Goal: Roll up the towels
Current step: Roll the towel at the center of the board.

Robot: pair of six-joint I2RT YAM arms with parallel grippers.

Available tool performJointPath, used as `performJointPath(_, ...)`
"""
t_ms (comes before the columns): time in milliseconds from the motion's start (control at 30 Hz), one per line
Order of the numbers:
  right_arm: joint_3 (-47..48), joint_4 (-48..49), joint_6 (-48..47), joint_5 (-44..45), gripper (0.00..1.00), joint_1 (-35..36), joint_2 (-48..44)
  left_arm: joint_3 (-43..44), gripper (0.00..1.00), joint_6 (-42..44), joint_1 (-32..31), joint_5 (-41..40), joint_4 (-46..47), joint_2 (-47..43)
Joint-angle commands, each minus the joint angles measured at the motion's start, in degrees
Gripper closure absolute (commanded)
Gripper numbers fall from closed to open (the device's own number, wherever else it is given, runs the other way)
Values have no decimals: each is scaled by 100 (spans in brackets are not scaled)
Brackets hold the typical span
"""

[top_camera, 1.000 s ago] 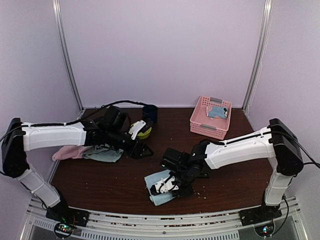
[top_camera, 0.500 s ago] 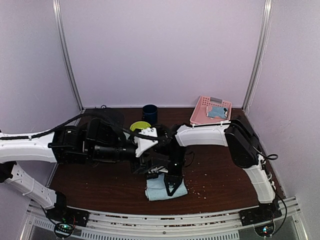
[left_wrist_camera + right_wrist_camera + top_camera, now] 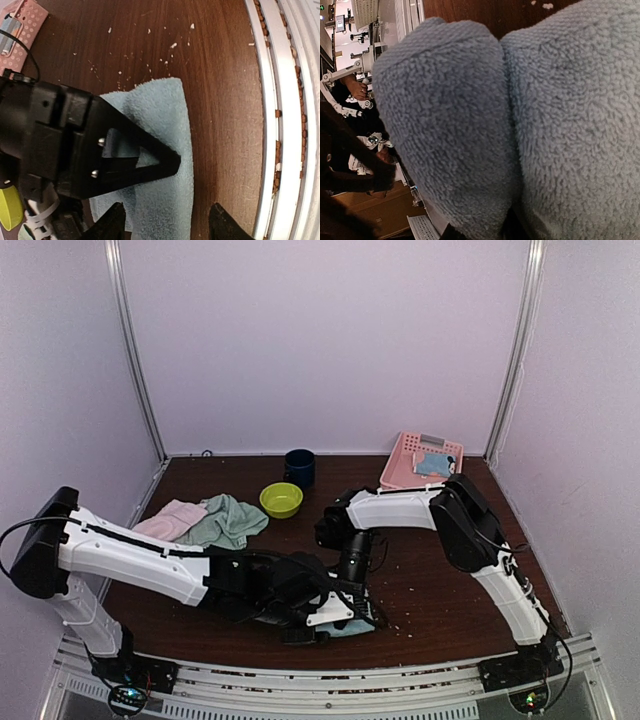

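The plain pale blue towel (image 3: 162, 150) lies folded near the table's front edge, under both grippers in the top view (image 3: 350, 628). My right gripper (image 3: 353, 600) slants down onto it; its black finger (image 3: 145, 162) lies on the cloth. In the right wrist view the towel (image 3: 520, 110) bulges in two lobes round the mostly hidden fingers. My left gripper (image 3: 172, 222) is open, its tips either side of the towel's near part. The pink towel (image 3: 172, 519) and the mint green towel (image 3: 228, 520) lie at the back left. A patterned towel (image 3: 433, 464) sits in the basket.
The pink lattice basket (image 3: 405, 480) stands at the back right. A lime-green bowl (image 3: 281, 500) and a dark blue cup (image 3: 299, 467) stand at the back middle. White crumbs dot the brown table (image 3: 450, 580). The table's metal rail (image 3: 280, 125) runs just beside the towel.
My left arm has swung from the back left to the front centre, uncovering the pink and mint towels. My right arm has turned its gripper, now tilted on the pale blue towel.
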Motion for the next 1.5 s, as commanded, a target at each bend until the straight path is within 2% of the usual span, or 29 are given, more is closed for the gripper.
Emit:
performJointPath(0,-418,902,121,1523,83,26,629,123,42,-114,-11,78,117,449)
performJointPath(200,-548,970,94,1460,83,12,561,291,42,-79,-12,-303,-66,1205)
performJointPath(333,-509,932,24,1378,81,-36,359,286,53,-73,-12,-139,169,1260)
performJointPath(533,-340,637,-317,982,57,-260,-540,266,67,-95,-12,164,213,1310)
performJointPath(633,-440,640,-314,1081,54,-362,-1010,232,70,-119,-11,250,204,1323)
performJointPath(800,-517,740,-19,1027,62,-760,-1185,237,73,-124,-11,306,201,1347)
performJointPath(867,-740,1060,191,1332,66,-841,-1172,268,73,-147,-12,346,191,1364)
performJointPath(1033,-1245,1531,367,1697,75,-806,-1071,391,74,-162,-12,445,61,1443)
performJointPath(1167,-1471,1997,629,2091,76,-764,-976,450,75,-158,-3,560,-2,1411)
performJointPath(1300,-1596,2535,964,2720,78,-745,-904,635,75,-103,73,1202,-170,1455)
performJointPath(1467,-1270,2563,935,2554,79,-753,-1063,838,74,4,310,2489,-358,1627)
